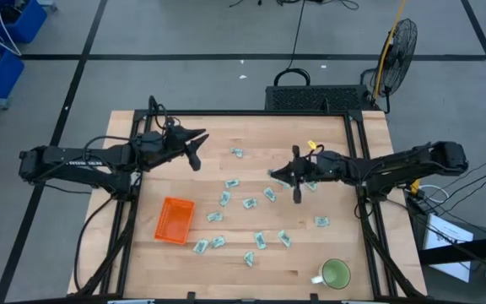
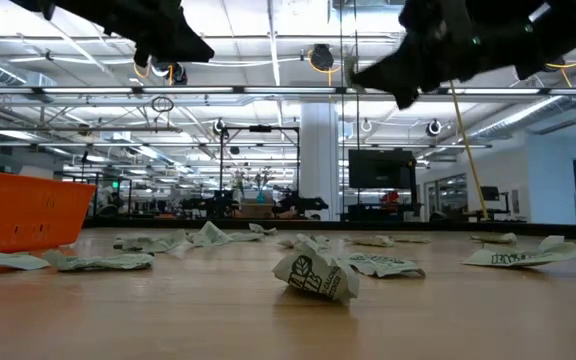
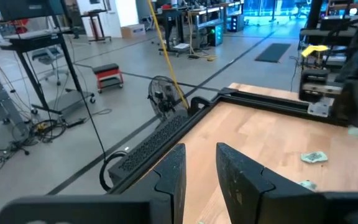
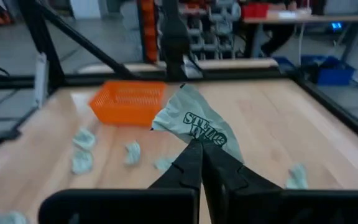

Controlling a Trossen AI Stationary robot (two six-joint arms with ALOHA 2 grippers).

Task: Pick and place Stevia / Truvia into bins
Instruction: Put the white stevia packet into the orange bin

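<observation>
Several pale green and white Stevia packets [image 1: 249,203] lie flat and scattered over the middle and near part of the wooden table. The orange tray [image 1: 175,219] stands on the table's near left part. My right gripper [image 4: 197,152] hangs above the table's middle [image 1: 275,175], shut on one packet [image 4: 194,121]. My left gripper [image 3: 201,171] is open and holds nothing. It hovers over the far left part of the table [image 1: 197,149], away from the packets. In the low view both arms show only along the top. My right gripper pinches one Stevia packet between its two fingertips [image 4: 188,163] by its lower edge [image 4: 197,142]. The packet is lifted clear of the table and stands up crumpled beyond the fingertips, its printed face toward the wrist camera.
A round green mug [image 1: 336,273] stands at the table's near right corner. A black frame runs along the table's edges [image 1: 357,160]. A crumpled packet [image 2: 316,275] lies close to the near edge. Bare wood shows between the tray and the left gripper.
</observation>
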